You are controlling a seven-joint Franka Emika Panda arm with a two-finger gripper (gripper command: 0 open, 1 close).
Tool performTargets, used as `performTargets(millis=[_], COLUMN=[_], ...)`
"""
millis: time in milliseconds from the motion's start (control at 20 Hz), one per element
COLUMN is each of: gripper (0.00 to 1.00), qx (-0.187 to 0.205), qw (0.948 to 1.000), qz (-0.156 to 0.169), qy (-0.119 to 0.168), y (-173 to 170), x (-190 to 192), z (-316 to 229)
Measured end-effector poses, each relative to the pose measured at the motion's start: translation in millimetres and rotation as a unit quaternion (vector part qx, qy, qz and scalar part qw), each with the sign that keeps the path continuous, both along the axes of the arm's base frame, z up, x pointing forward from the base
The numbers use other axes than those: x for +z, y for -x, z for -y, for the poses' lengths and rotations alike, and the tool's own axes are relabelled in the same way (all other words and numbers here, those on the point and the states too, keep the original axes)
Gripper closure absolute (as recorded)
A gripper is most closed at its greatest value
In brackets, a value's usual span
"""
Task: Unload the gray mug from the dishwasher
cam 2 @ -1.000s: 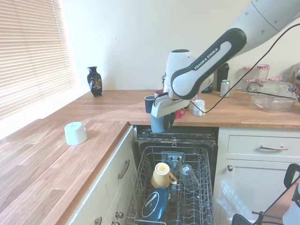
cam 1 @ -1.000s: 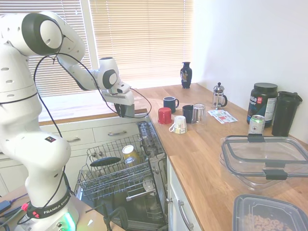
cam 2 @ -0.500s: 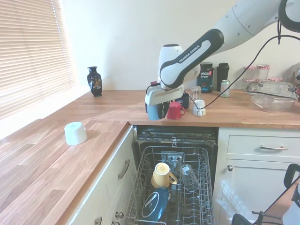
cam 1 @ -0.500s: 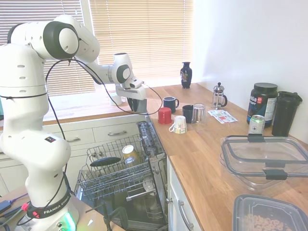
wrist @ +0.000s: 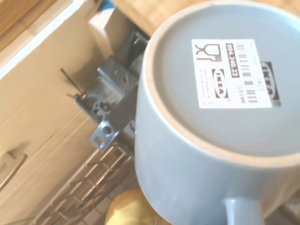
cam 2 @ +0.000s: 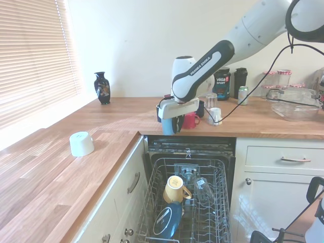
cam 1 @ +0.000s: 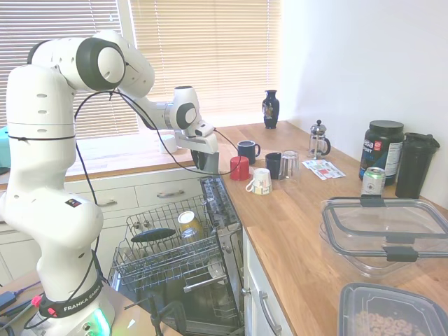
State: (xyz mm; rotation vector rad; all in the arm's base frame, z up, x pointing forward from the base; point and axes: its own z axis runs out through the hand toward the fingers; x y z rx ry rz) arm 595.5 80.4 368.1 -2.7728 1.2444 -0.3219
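The gray mug [cam 2: 167,126] hangs upside down from my gripper [cam 2: 170,117], which is shut on it. It is at the counter's front edge, just above the open dishwasher [cam 2: 188,207] and close beside the red mug [cam 2: 190,120]. Whether it touches the wood I cannot tell. From the first exterior view the gray mug [cam 1: 210,166] shows dark under the gripper [cam 1: 208,161], left of the red mug [cam 1: 239,168]. The wrist view is filled by the gray mug [wrist: 187,164], its labelled base facing the camera. The dishwasher [cam 1: 175,248] has its rack pulled out.
On the counter stand a navy mug [cam 1: 246,150], a black mug [cam 1: 273,164], a tipped white mug [cam 1: 260,180], a glass [cam 1: 289,164] and a French press [cam 1: 318,138]. A yellow mug [cam 2: 174,188] sits in the rack. An upturned white cup [cam 2: 81,143] rests on the side counter.
The arm has moved the gray mug a short way across and slightly down at the counter edge beside the red mug.
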Motion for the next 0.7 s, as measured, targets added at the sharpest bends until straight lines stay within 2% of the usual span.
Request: performTargets(millis=[700], gripper=[1.0], qx=[-0.021], qw=[0.9998], qz=[0.002], qy=[0.004], y=[-53], x=[-5], z=[22])
